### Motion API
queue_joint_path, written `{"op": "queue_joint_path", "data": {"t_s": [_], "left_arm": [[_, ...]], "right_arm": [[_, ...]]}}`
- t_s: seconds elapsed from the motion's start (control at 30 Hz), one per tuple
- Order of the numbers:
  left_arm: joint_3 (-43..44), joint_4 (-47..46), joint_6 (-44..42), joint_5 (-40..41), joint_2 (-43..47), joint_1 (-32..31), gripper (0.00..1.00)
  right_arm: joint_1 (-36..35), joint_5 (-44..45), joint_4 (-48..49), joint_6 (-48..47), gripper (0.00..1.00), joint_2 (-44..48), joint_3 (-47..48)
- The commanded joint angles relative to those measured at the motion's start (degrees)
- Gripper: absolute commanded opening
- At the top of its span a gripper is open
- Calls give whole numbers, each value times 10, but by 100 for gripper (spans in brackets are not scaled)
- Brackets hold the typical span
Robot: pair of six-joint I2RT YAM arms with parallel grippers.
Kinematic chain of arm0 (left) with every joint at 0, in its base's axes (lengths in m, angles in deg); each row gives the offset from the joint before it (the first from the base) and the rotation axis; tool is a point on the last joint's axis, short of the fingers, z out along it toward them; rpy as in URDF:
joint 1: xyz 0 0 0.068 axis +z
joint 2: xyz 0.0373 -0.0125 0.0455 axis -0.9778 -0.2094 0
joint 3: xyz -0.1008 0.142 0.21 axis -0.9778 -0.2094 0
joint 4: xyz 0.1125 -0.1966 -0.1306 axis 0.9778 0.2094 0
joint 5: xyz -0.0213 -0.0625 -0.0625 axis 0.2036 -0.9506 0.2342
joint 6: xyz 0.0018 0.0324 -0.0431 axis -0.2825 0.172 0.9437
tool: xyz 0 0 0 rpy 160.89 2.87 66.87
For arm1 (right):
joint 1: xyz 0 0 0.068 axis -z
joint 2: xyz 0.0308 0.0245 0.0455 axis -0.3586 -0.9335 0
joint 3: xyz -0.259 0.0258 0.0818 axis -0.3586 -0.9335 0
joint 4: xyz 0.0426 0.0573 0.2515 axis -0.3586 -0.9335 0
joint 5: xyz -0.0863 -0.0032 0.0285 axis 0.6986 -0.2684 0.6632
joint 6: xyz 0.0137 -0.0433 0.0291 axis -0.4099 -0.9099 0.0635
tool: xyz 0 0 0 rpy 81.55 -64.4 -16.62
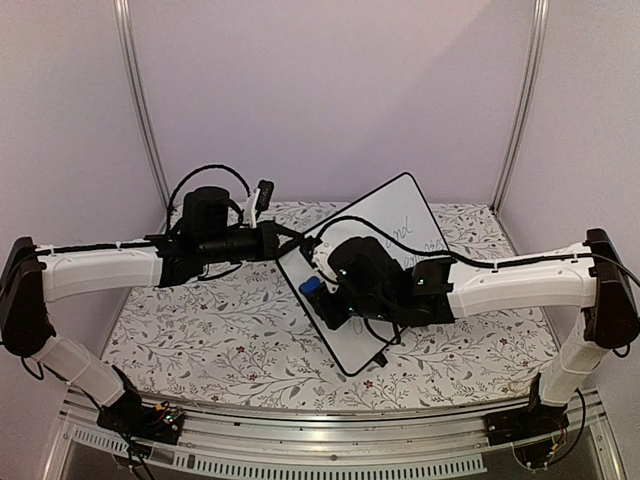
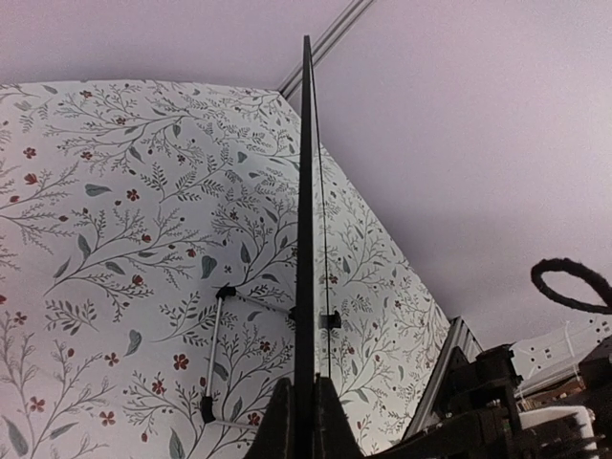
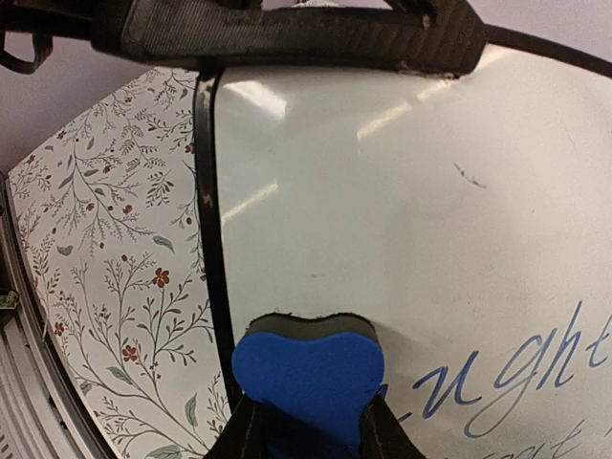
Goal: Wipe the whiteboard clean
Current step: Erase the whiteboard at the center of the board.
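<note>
The whiteboard (image 1: 400, 215) lies slanted across the middle of the table, white and glossy with a thin black rim. Blue cursive writing (image 3: 535, 368) shows on its surface (image 3: 382, 191). My left gripper (image 1: 283, 243) is shut on the board's left edge, which the left wrist view shows edge-on (image 2: 306, 191) between the closed fingers of that gripper (image 2: 304, 381). My right gripper (image 1: 320, 283) is shut on a blue eraser block (image 1: 310, 287). In the right wrist view the eraser (image 3: 308, 359) rests on the board near its black rim, just left of the writing, held by the gripper (image 3: 309, 402).
A floral tablecloth (image 1: 200, 330) covers the table. A thin metal wire stand (image 2: 215, 354) juts from the board's back. Metal frame posts (image 1: 140, 110) stand at the rear corners before plain walls. A black cable loop (image 2: 574, 282) hangs at the right of the left wrist view.
</note>
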Motion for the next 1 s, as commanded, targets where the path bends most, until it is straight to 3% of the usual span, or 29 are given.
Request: {"op": "queue_joint_path", "data": {"t_s": [0.0, 0.4, 0.97], "left_arm": [[4, -8, -9, -73, 1, -29, 0], [3, -10, -8, -73, -1, -30, 0], [3, -8, -9, -71, 3, -30, 0]], "right_arm": [[-10, 35, -69, 33, 16, -15, -66], [-22, 28, -66, 70, 16, 24, -147], [-31, 56, -56, -24, 17, -47, 7]]}}
